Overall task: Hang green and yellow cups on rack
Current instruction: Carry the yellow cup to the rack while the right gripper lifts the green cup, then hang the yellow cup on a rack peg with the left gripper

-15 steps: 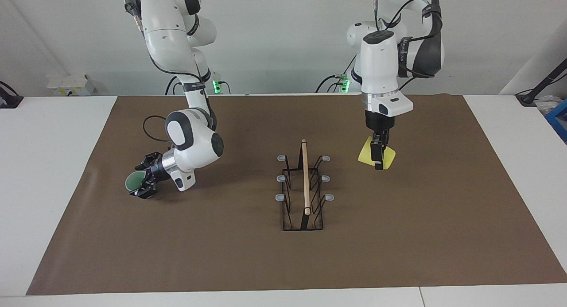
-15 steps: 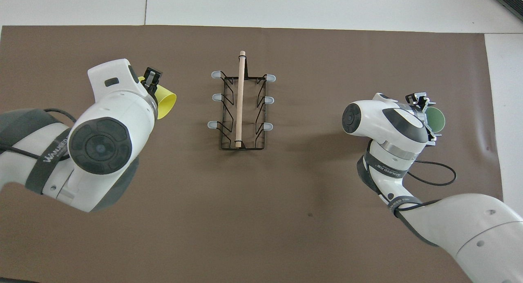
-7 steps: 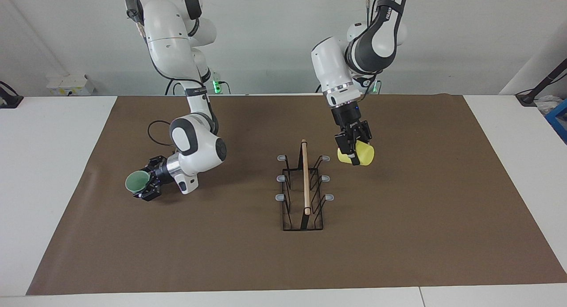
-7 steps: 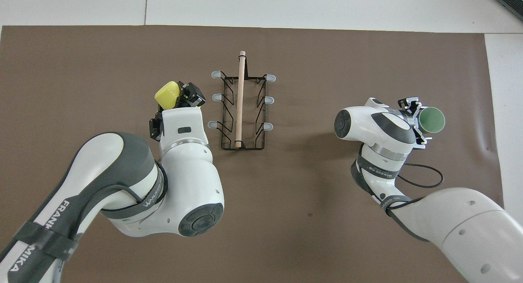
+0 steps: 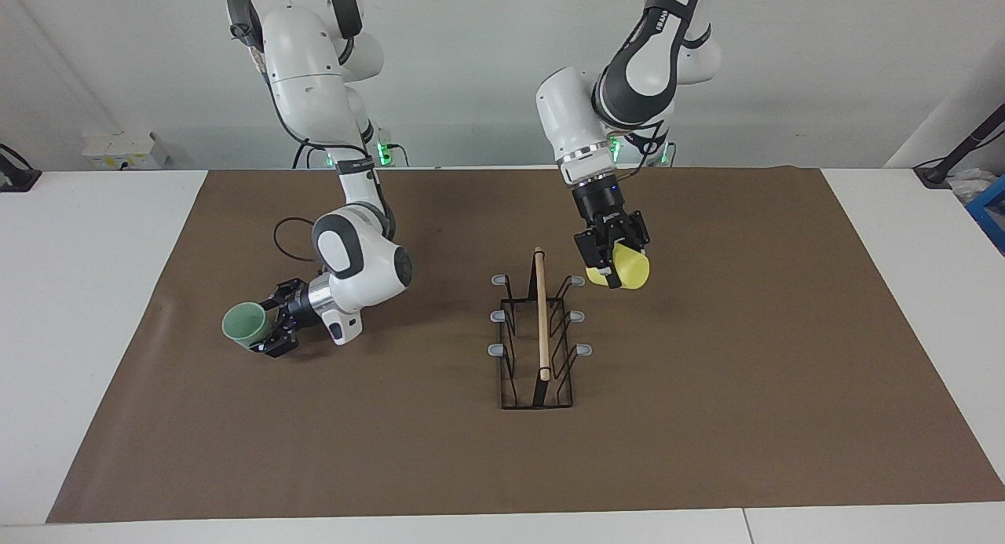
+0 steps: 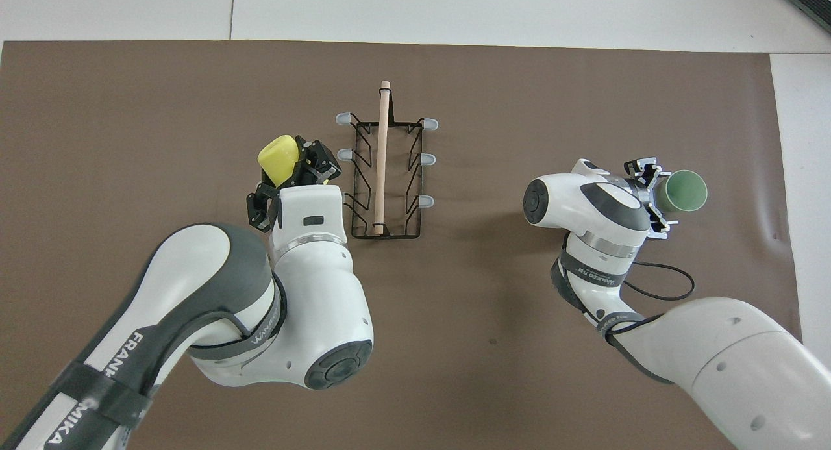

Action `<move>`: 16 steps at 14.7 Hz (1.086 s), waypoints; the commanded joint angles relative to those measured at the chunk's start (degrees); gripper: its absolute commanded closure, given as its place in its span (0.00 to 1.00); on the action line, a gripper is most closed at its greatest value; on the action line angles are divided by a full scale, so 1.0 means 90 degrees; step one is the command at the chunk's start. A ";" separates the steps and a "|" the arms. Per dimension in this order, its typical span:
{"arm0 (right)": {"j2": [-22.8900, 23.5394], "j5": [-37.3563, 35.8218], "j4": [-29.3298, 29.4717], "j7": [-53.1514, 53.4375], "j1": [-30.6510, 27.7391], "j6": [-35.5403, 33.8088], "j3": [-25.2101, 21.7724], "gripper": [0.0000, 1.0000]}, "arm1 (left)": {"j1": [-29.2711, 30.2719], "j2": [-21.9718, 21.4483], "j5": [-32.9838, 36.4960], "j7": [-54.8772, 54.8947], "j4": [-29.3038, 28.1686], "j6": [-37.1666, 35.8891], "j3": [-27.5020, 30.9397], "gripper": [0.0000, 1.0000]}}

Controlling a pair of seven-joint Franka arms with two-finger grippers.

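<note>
Rack (image 5: 539, 332) of black wire stands on the brown mat (image 5: 707, 418) at mid-table, its wooden rod (image 5: 541, 312) running along the top away from my bases, with three grey-tipped pegs down each side. My left gripper (image 5: 603, 252) hangs in the air just beside the rack, on the side toward my left arm's end of the table, level with the pegs nearest my bases; its fingers are clamped on the yellow cup (image 5: 626, 267), which lies tilted on its side and clear of the mat. In the overhead view the same gripper (image 6: 293, 169) sits close to the middle peg on that side, the yellow cup (image 6: 278, 159) pointing away from the rack; whether cup and peg touch, I cannot tell. My right gripper (image 5: 273, 328) is well apart from the rack, low over the mat toward my right arm's end of the table, its fingers open around the green cup (image 5: 244, 323). That cup also lies on its side, its open mouth turned away from the rack, as the overhead view confirms (image 6: 683, 191), with the right gripper (image 6: 656, 191) open around its narrow end. No cup hangs on the rack (image 6: 384, 171).
</note>
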 commanded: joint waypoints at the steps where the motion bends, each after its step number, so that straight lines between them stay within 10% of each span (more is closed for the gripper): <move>1: -0.0025 -0.0370 -0.0180 0.0252 -0.0070 0.0046 0.0008 0.00 | -0.0021 0.0338 0.0546 -0.0513 0.0029 -0.0395 -0.0169 1.00; 16: -0.0122 -0.1249 -0.0649 0.0652 -0.0275 0.0280 0.0008 0.00 | -0.0226 0.0983 0.1016 -0.1686 0.0205 -0.1216 -0.0667 1.00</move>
